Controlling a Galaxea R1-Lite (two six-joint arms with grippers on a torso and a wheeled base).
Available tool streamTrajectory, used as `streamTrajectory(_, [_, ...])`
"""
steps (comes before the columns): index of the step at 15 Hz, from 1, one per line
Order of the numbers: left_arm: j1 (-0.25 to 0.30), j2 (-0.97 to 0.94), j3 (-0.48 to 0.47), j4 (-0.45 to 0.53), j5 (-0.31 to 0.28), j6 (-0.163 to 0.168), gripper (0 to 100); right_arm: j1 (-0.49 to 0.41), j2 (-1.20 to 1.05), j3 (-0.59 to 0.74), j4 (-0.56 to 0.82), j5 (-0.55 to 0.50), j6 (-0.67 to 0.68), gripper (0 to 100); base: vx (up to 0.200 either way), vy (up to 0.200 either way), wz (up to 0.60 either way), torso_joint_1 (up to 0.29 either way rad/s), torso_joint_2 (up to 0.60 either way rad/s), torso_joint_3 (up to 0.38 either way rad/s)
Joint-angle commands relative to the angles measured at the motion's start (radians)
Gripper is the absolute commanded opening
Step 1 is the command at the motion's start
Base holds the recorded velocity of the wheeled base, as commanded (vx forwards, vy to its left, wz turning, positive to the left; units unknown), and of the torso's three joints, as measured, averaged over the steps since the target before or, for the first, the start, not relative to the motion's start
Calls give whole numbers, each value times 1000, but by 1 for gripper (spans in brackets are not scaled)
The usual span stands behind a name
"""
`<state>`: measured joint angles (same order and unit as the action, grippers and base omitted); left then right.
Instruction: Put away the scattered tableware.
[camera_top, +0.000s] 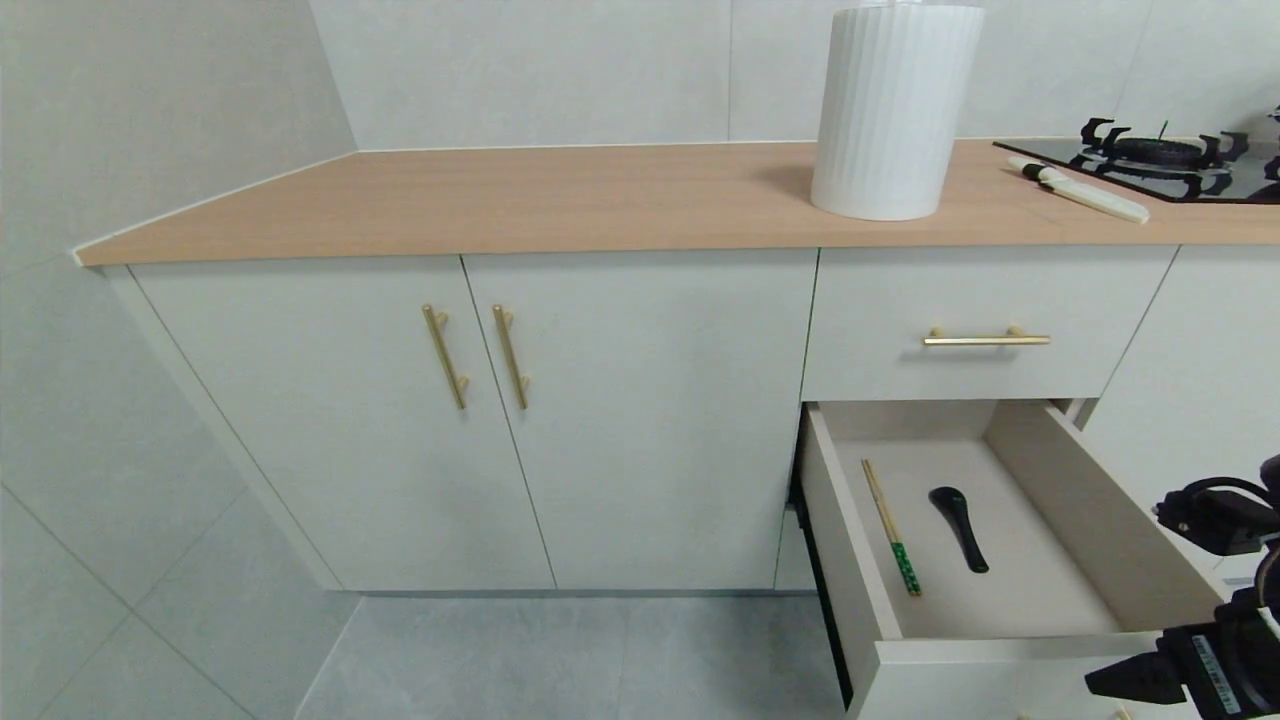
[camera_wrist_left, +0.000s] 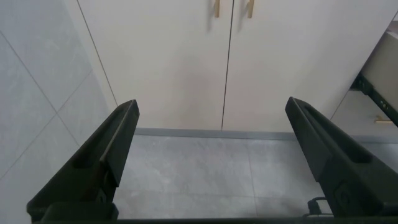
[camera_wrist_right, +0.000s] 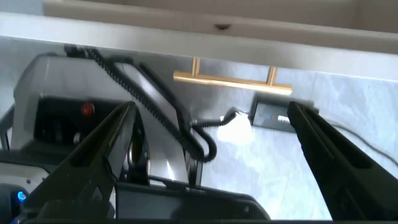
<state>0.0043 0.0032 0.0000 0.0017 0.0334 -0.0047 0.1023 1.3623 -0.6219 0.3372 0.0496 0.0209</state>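
The pair of chopsticks, light wood with green patterned ends, lies inside the open lower drawer, close to its left wall and along it. Just beside them, but apart, lies a black spoon, its bowl toward the back of the drawer. The front of this drawer is cut off by the lower edge of the head view. A white knife with a black band lies on the wooden countertop, just beside the gas hob, which is cut by the right edge. A white ribbed container stands on the countertop above the closed upper drawer; its top is out of the picture. To the left are two closed cabinet doors with upright gold handles. The right arm shows low at the right, near the front corner of the open drawer; a small white label on it has print too small to read. The right gripper has its jaws wide apart with nothing between them, and beyond them is a gold bar handle on a white panel; I cannot tell which drawer it belongs to. The left gripper also has its jaws spread wide and empty, over the grey floor tiles before the cabinet doors.
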Motion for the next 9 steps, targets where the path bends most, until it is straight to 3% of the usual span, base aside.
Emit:
streamTrajectory(1, [0, 0, 0, 0, 0, 0, 100, 7, 81, -1, 2, -2, 1, 100, 0, 0, 0, 0, 0, 0])
streamTrajectory(9, [0, 0, 0, 0, 0, 0, 100, 5, 233, 2, -81, -65, 8, 100, 0, 0, 0, 0, 0, 0])
